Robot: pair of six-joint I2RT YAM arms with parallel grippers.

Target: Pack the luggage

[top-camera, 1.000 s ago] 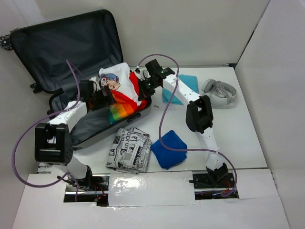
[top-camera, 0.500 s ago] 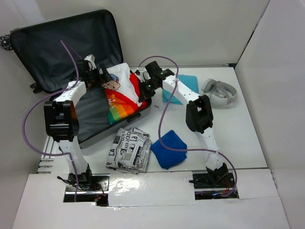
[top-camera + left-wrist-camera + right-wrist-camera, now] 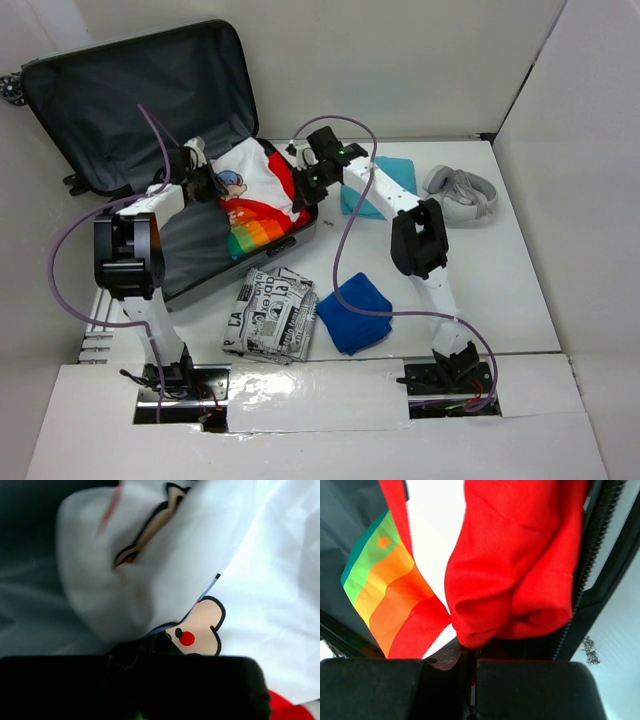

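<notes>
From the top external view, the luggage [image 3: 130, 90] lies open at the far left of the table [image 3: 500, 290], its lid propped up against the back wall and its base flat in front of it. A white T-shirt [image 3: 255, 185] with a cartoon print and a rainbow panel is spread in the base. The left gripper [image 3: 197, 168] sits at the shirt's left edge, the right gripper [image 3: 305, 185] at its red right edge by the case rim. A newspaper-print bundle [image 3: 270, 315] and a blue cloth [image 3: 355, 312] lie just in front of the case, a teal cloth [image 3: 390, 178] and a grey-white item [image 3: 460, 192] farther right. The left wrist view shows the left gripper [image 3: 145, 647] pinched onto a bunched fold of the T-shirt [image 3: 260, 595], with dark lining [image 3: 30, 605] behind. The right wrist view shows the right gripper [image 3: 471, 655] clenched on a gathered red fold of the T-shirt [image 3: 515, 570], beside the case's black zipper rim [image 3: 592, 555].
</notes>
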